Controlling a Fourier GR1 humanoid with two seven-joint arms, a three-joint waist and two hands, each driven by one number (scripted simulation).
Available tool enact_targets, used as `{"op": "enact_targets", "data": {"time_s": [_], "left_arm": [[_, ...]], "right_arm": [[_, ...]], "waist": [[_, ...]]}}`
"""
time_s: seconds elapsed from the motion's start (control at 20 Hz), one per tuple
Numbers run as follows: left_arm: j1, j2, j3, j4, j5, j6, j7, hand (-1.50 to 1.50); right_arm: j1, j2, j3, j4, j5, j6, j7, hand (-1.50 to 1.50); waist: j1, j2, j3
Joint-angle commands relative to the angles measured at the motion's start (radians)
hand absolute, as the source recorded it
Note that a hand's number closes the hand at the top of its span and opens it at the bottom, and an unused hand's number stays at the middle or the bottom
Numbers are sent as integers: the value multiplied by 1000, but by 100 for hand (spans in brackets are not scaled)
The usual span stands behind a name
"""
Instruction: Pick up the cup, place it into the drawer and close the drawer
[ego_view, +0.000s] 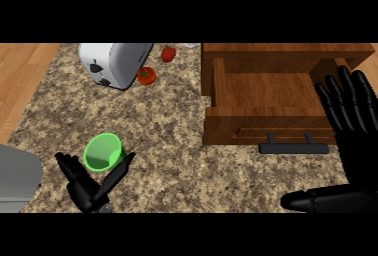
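The left hand (92, 182) is spreading slack fingers around the green cup (102, 151), probably light, rigid and slick-walled, while the right hand (351, 107) is resting open-fingered.

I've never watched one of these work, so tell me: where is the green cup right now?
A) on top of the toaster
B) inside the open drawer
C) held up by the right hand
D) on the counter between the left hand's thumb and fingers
D: the green cup lies on the counter between the open left hand's thumb and fingers, not in the drawer.
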Motion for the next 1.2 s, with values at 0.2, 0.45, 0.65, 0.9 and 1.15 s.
{"op": "enact_targets", "data": {"time_s": [0.2,0.45,0.65,0.9,1.15], "left_arm": [[9,3,23,63,5,-84,-59,-150],[-117,-1,41,200,74,-103,-133,-150],[-49,-1,51,166,47,-176,-130,-150],[-157,-1,89,332,140,-237,-214,-150],[-250,24,195,482,104,-381,-212,-150]], "right_arm": [[-52,-18,-35,30,-27,7,21,-150],[10,42,49,8,35,-18,-8,-150],[44,2,-21,2,-13,28,-37,-150],[81,40,61,-75,38,-7,8,-150],[4,10,14,-18,6,11,9,-150]], "waist": [[2,0,0],[-1,0,0],[0,0,1],[-4,0,0],[-5,2,0]]}}
